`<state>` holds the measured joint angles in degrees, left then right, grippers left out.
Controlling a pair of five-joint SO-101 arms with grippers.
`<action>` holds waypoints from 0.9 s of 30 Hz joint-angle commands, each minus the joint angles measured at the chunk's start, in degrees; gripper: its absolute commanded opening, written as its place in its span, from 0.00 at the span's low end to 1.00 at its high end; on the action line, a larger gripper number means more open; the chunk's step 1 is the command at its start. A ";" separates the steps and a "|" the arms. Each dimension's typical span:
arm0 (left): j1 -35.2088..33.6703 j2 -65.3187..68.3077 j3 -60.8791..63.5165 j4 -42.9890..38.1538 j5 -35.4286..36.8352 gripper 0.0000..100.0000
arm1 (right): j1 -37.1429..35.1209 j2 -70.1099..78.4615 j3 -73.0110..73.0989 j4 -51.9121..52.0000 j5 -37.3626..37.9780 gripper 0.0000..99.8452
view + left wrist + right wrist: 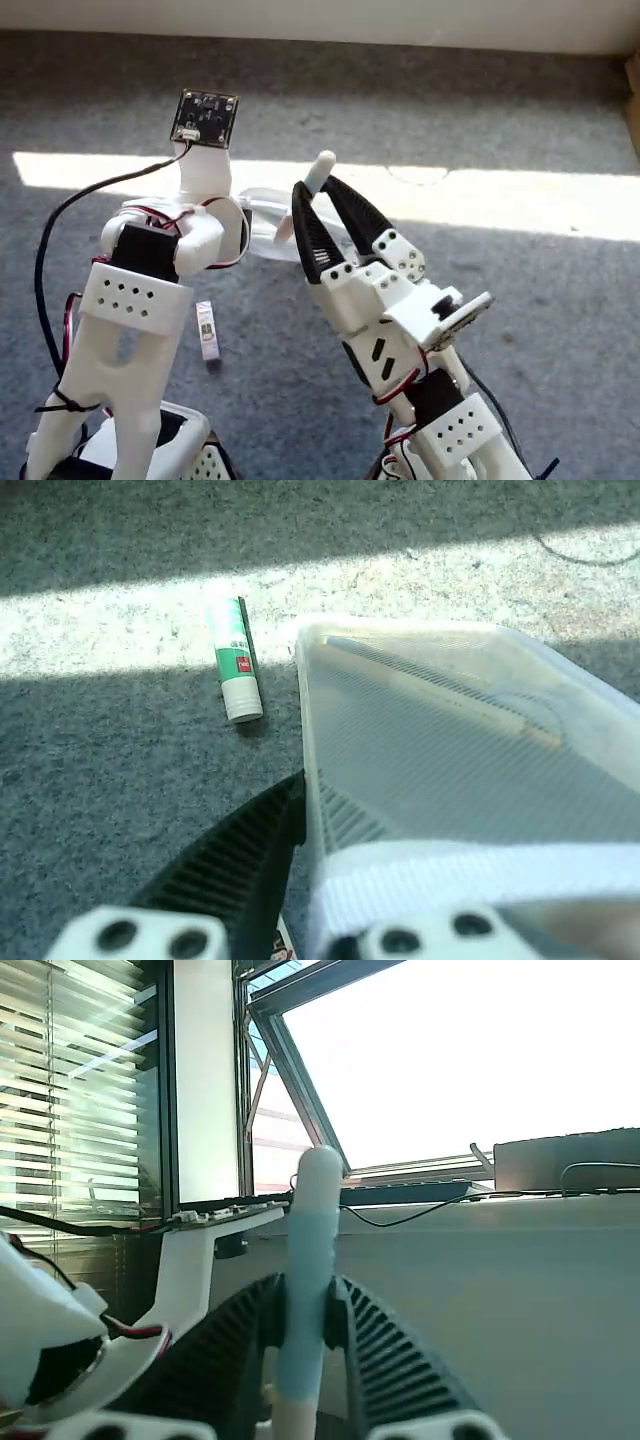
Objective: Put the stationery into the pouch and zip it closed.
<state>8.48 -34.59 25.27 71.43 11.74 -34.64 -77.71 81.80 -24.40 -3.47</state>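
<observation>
Pincer of the right arm (305,1295) is closed on a slim, smooth pen (312,1210), held upright. The pen looks light and stiff and may slip, so grip mid-barrel. Left pincer (302,820) pinches the edge of the soft, translucent ribbed pouch (450,770). Round glue stick (233,660) lies near it on the grey carpet (100,780).

The pouch (450,750) is translucent, finely ribbed plastic; the pen (308,1250) smooth plastic; the glue stick (233,660) glossy; the carpet (100,800) rough and fibrous
</observation>
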 commanded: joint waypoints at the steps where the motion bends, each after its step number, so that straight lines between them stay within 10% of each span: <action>1: 0.48 -0.66 -0.48 -0.35 0.00 0.01 | 0.66 0.57 -0.48 -0.92 0.62 0.04; 27: -1.01 -8.22 -2.95 -0.35 -2.46 0.01 | 0.48 -25.63 -1.19 30.02 0.26 0.16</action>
<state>8.48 -35.47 25.27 71.43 10.07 -34.46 -99.43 81.80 3.56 -3.47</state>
